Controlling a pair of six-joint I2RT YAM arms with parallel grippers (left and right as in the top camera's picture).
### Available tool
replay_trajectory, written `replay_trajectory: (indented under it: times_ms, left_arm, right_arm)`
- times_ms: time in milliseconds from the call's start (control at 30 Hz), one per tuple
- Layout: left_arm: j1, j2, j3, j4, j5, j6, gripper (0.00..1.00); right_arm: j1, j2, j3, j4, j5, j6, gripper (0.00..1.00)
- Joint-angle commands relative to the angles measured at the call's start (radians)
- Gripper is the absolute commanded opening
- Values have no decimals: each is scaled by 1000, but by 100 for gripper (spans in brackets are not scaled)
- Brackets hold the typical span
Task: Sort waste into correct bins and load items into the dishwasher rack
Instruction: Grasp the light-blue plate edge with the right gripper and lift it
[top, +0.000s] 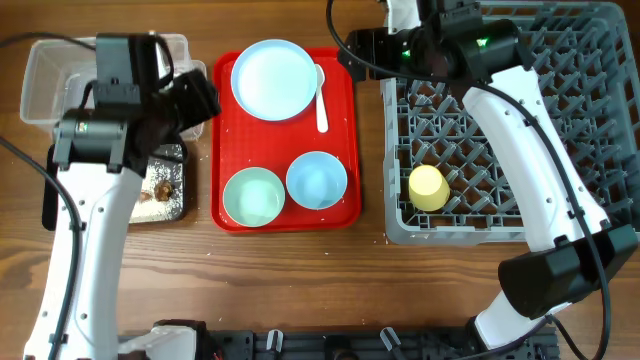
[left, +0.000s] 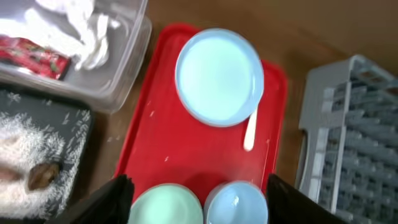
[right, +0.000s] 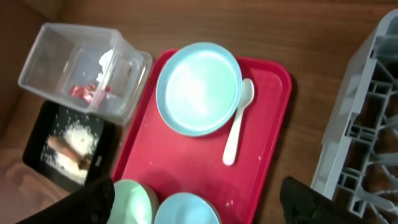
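The pale blue plate (top: 272, 78), white spoon (top: 321, 98), mint bowl (top: 252, 196) and blue bowl (top: 317, 180) lie on the red tray (top: 340, 210). The yellow cup (top: 428, 187) stands in the grey rack (top: 560, 110). The clear tub (left: 118, 81) holds the tissue (left: 81, 25) and red-and-white wrapper (left: 34, 56). The black tray (right: 43, 140) holds rice (right: 78, 134), the sausage stick (right: 65, 152) and a dark lump (left: 43, 176). My left gripper (left: 196, 199) is open and empty above the tray's left edge. My right gripper (right: 199, 199) is open and empty above the tray's right side.
The wooden table (top: 300, 290) shows round the tray. The rack's left wall (top: 392, 150) stands close to the red tray's right edge. Cables trail from both arms at the back.
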Motion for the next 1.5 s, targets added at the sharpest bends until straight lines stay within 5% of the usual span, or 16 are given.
replay_trajectory:
  times_ms: [0,267,367,433,633,967,1133,1467]
  left_arm:
    - [-11,129,197,-125,-76,39,73]
    - [-1,309,278,-235,-114,75,99]
    - [-1,341,278,-228,-220,60,100]
    - [16,345,278,-218,-311,-52,100]
    - [135,345,278,-140,-314,-173,100]
    - [182,345,278,-134,-315,-173,100]
    - [182,345,278,-134,-314,-173,100]
    - [182,345,278,-134,-314,-173,100]
  right_arm:
    - [17,3,22,36,1,63,85]
    - [150,188,22,89,58,141,77]
    - [186,287,22,156,158,245,76]
    - [188,356,22,199,164,304,72]
    - [193,483,22,278,156,383,66]
    - [195,590,21,310,190,435,60]
    - [198,629,21,355,187,486,50]
    - [197,644,21,332,182,486,15]
